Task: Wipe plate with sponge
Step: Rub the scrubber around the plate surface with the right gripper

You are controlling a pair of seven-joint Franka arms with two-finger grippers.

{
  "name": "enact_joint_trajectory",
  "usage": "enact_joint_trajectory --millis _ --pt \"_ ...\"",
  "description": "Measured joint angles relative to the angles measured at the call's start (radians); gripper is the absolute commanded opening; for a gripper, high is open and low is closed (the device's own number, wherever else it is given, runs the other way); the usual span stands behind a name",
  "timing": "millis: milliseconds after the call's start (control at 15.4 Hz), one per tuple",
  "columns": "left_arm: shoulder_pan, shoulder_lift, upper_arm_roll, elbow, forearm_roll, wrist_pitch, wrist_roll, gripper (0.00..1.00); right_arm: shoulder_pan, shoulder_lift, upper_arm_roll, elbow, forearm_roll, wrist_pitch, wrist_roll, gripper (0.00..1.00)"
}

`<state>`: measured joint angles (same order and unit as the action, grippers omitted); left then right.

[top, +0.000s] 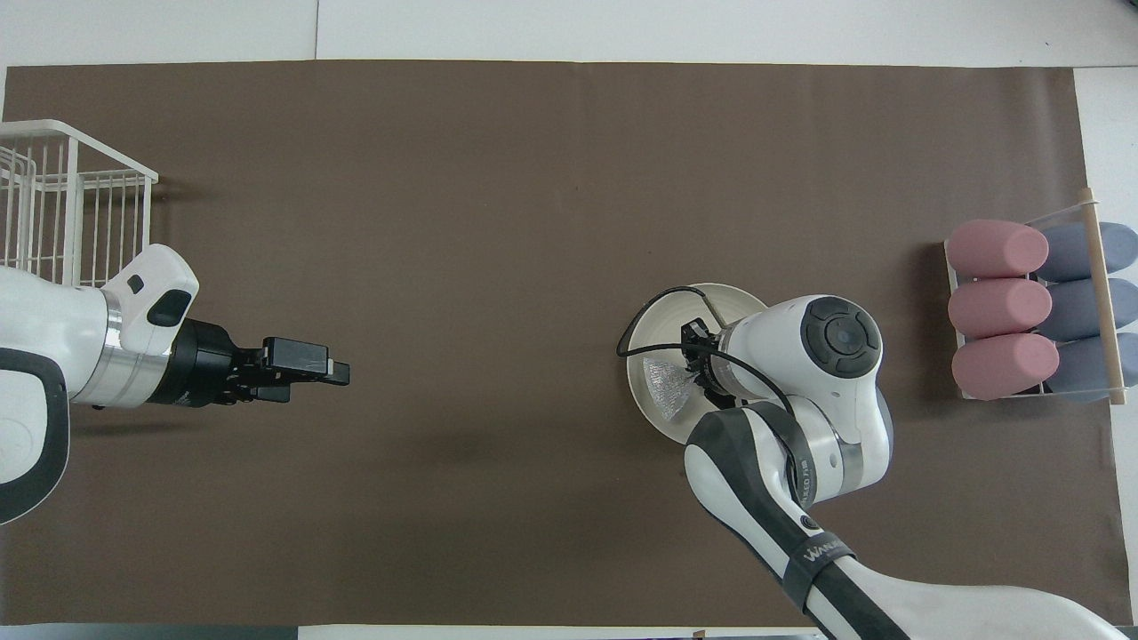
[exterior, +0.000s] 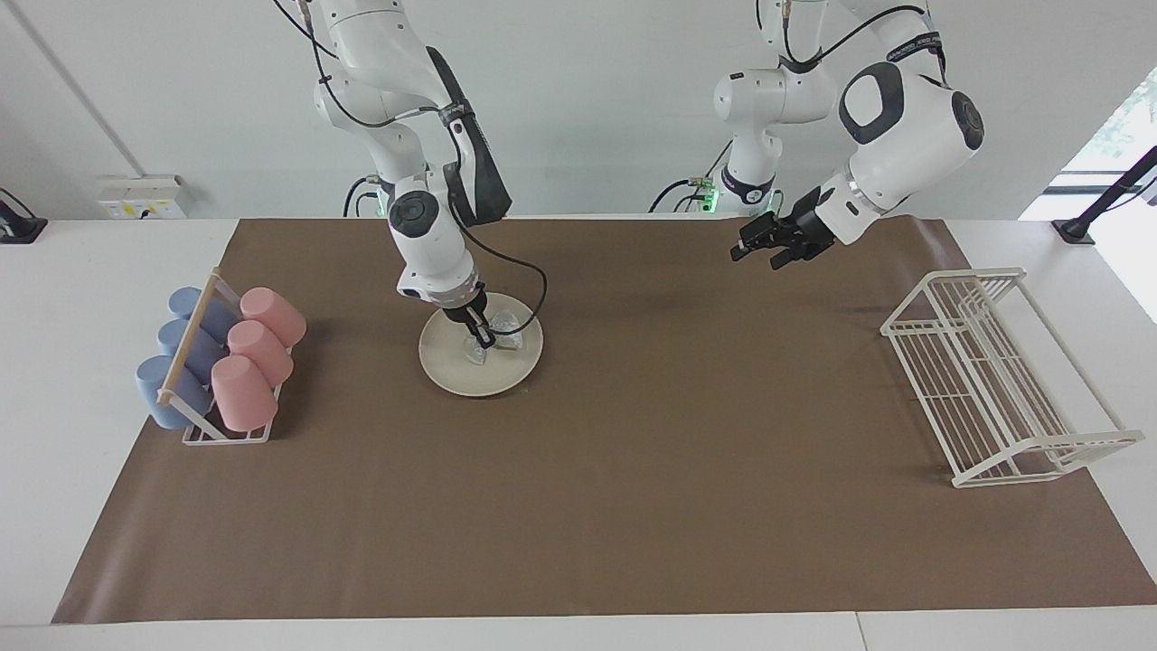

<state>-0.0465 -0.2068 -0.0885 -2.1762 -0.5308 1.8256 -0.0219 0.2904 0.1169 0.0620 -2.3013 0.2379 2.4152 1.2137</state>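
The cream plate (exterior: 449, 369) (top: 677, 310) lies on the brown mat, toward the right arm's end and fairly near the robots. My right gripper (exterior: 479, 342) (top: 699, 377) points down over the plate's middle, shut on the silvery sponge (exterior: 503, 325) (top: 667, 392). The sponge rests against the plate's surface, inside its rim. In the overhead view the right arm's wrist covers much of the plate. My left gripper (exterior: 765, 251) (top: 334, 373) hangs open and empty in the air over the mat toward the left arm's end, waiting.
A small rack of pink and blue cups (exterior: 220, 360) (top: 1031, 309) lying on their sides stands at the right arm's end. A white wire dish rack (exterior: 992, 380) (top: 62, 206) stands at the left arm's end.
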Motion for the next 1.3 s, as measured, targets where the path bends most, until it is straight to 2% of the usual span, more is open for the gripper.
enact_joint_trajectory --millis 519,713,907,1167,1296 --pt "0.0 0.0 0.0 -0.001 0.005 0.025 -0.002 1.0 -0.107 -0.001 -0.001 -0.006 0.0 0.0 -0.209 0.0" --pt "0.0 0.0 0.0 -0.001 0.005 0.026 -0.002 1.0 -0.11 -0.001 0.001 -0.006 0.0 0.0 -0.222 0.0" --pt "0.0 0.0 0.0 -0.001 0.006 0.027 -0.003 1.0 -0.063 -0.002 0.005 -0.006 0.0 0.0 -0.167 0.0" --pt "0.0 0.0 0.001 -0.001 0.006 0.027 -0.003 1.0 0.073 -0.001 0.009 -0.012 0.001 0.049 0.017 0.0" --pt "0.0 0.0 0.0 -0.001 0.006 0.027 -0.004 1.0 0.11 -0.001 0.009 -0.017 0.001 0.066 0.057 0.0"
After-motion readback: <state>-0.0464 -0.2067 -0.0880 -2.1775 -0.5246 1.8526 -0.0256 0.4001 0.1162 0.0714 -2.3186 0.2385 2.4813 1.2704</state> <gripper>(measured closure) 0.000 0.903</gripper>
